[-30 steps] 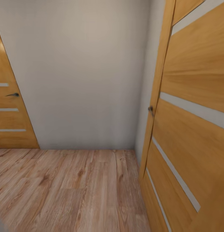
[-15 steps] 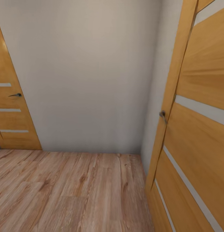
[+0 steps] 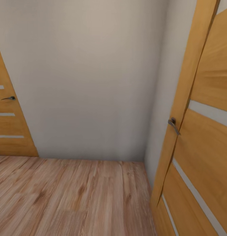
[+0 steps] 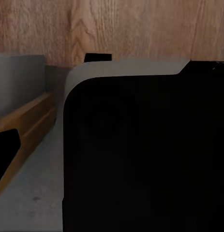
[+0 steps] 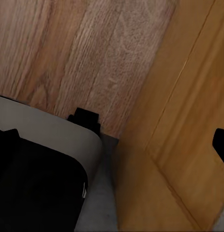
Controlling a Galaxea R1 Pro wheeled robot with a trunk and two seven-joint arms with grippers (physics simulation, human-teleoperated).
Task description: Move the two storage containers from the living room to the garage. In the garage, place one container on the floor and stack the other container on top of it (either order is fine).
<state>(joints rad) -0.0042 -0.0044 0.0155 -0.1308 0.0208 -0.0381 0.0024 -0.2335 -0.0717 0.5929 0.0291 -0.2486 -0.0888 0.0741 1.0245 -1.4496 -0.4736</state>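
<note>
Wood-plank floor (image 3: 71, 196), two wooden doors.

Both doors, left (image 3: 10, 127) and right (image 3: 201, 137), cut off by picture edges.

Soft even light, no glare; slight blur, edges stretched.

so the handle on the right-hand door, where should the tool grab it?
On the free end of the lever handle, coming from the hallway side, probably with the right arm. The lever angles down and away from its pivot by the right-hand door edge, so the end gives most leverage.
</note>
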